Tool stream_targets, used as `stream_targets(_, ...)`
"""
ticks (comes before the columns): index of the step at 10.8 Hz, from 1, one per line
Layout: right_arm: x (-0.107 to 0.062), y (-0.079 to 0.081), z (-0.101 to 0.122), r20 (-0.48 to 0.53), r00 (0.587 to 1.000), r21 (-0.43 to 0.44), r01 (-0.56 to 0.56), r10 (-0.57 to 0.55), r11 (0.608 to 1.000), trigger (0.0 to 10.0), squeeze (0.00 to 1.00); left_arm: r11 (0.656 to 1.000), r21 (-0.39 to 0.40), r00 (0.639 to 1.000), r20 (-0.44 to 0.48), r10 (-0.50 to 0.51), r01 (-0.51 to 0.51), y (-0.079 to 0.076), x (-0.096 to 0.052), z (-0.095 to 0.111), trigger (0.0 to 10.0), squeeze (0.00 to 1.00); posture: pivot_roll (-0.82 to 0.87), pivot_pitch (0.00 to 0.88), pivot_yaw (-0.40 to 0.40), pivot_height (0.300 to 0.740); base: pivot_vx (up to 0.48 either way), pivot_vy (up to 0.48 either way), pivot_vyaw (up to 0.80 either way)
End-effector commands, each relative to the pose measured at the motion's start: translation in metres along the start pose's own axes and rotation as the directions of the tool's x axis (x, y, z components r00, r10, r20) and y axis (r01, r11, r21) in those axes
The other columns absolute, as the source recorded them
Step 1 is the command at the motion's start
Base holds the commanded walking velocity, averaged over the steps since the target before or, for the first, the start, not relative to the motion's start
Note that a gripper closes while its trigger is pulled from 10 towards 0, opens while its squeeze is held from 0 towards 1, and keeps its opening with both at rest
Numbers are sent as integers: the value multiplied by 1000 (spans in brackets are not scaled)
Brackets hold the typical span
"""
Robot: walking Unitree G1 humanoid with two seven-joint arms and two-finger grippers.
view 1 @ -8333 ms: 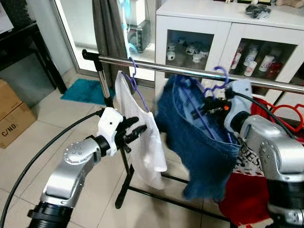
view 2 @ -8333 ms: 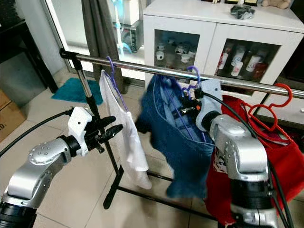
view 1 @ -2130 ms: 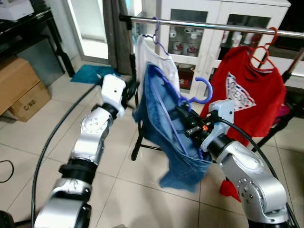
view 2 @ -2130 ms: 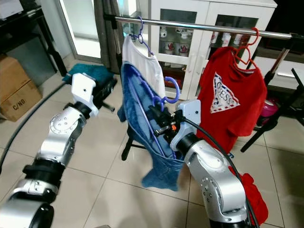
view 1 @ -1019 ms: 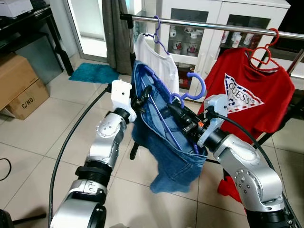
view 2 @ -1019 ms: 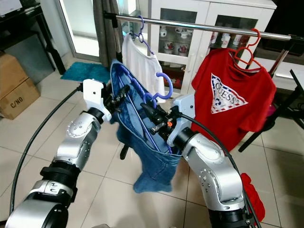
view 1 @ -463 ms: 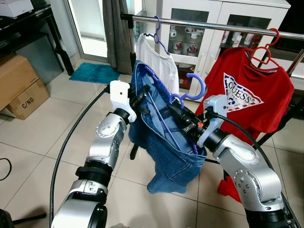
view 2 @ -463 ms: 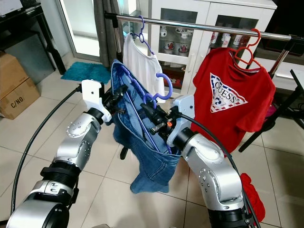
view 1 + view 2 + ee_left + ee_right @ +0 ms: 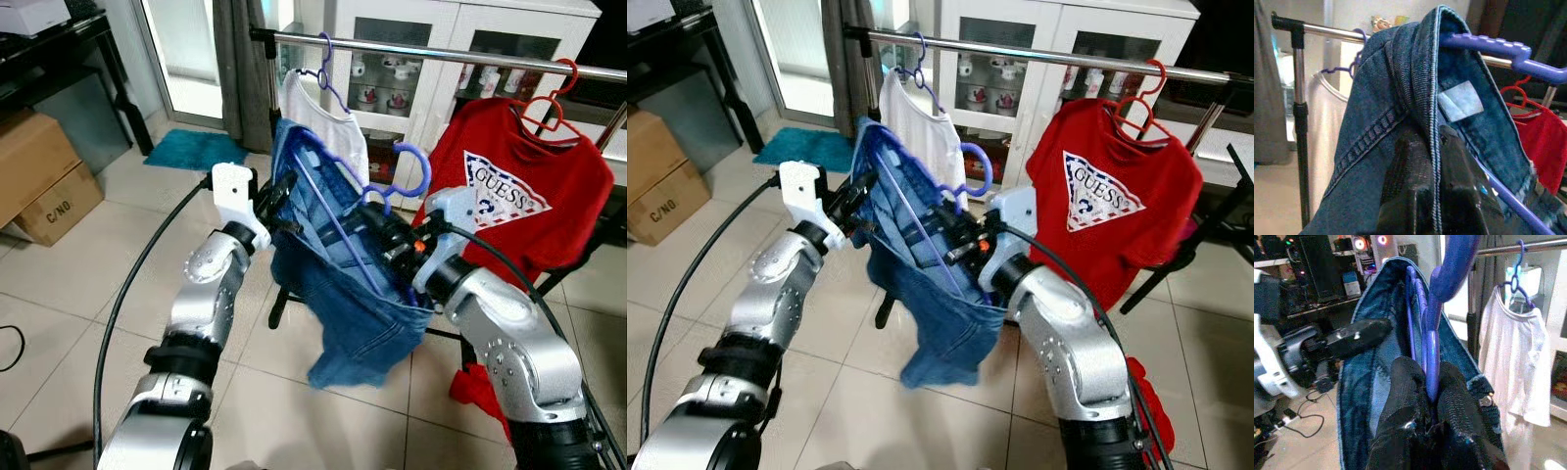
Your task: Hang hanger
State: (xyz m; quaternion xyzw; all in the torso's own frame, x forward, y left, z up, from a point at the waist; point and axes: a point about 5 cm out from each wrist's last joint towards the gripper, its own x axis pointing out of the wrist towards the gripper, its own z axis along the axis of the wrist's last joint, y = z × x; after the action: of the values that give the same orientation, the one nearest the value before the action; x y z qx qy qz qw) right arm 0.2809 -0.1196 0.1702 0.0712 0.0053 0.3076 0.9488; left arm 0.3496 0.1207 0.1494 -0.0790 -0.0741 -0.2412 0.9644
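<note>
Gripping purple hanger [image 9: 1431, 340], right hand [image 9: 1427, 382], left hand [image 9: 1427, 142] pinching jeans [image 9: 343, 284] waistband, hanger's lower bar visible.

Head cams look down; wrist cams close on jeans [image 9: 1400, 98].

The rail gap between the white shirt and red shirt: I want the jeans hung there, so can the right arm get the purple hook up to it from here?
Probably yes. The right gripper grips the purple hanger, its hook just below the rail, where a bare stretch lies between white shirt and red shirt. It must lift.
</note>
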Motion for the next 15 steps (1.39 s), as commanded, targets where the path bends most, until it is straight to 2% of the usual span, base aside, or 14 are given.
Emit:
stream_targets(1,0,-4,11,54,998,-25,19,-18,1000,0,0,1000,-1,1000,-2,-15,15,0,-2,1,0,0,-156,0,43,740,0,0,0)
stream_targets(2,-1,-4,8,24,1000,-45,15,-14,999,0,0,1000,5,1000,6,-31,31,0,-3,4,0,0,-155,0,42,740,0,0,0)
stream_targets(3,-4,-12,-9,-122,991,-152,33,-52,988,0,0,992,76,992,65,-108,103,-4,-1,22,0,0,-155,0,42,740,0,0,0)
stream_targets(4,-6,-15,-17,-191,980,-214,20,-62,977,0,0,986,114,987,95,-130,119,-5,0,32,0,0,-158,0,48,740,0,0,0)
stream_targets(5,-15,-11,-28,-281,960,-257,-90,15,962,0,0,980,196,986,166,-7,-26,15,3,56,0,0,-163,0,52,740,0,0,0)
stream_targets(6,-26,-5,-25,-274,956,-229,-168,102,959,0,0,961,217,965,234,119,-171,43,5,86,0,0,-161,0,47,740,0,0,0)
stream_targets(7,-33,-4,-18,-229,964,-200,-184,137,962,0,0,939,262,961,220,167,-223,58,6,96,0,0,-161,0,47,740,0,0,0)
stream_targets(9,-46,4,2,-117,957,-129,-280,266,951,0,0,881,315,935,86,344,-353,96,5,91,0,0,-160,0,45,740,0,0,0)
stream_targets(10,-48,8,7,-81,947,-96,-318,311,943,0,0,879,306,927,32,374,-365,101,4,81,0,0,-163,0,49,740,0,0,0)
stream_targets(11,-48,18,14,-7,928,-37,-372,372,927,0,0,894,297,925,-78,372,-335,96,4,52,0,0,-170,0,57,740,0,0,0)
stream_targets(12,-38,13,18,47,966,-21,-255,256,967,0,0,949,220,958,-125,259,-228,72,14,33,0,0,-179,0,70,740,0,0,0)
stream_targets(13,-24,-1,20,98,994,6,-56,55,998,0,0,986,164,988,-150,38,-13,35,24,19,0,0,-179,0,72,740,0,0,0)
stream_targets(14,-14,-16,24,178,975,98,121,-137,988,0,0,953,113,948,-187,-257,281,-12,24,1,0,0,-179,0,75,740,0,0,0)
stream_targets(15,-9,-25,22,200,947,145,227,-253,963,0,0,902,65,895,-172,-411,426,-39,18,-5,0,0,-174,0,74,740,0,0,0)
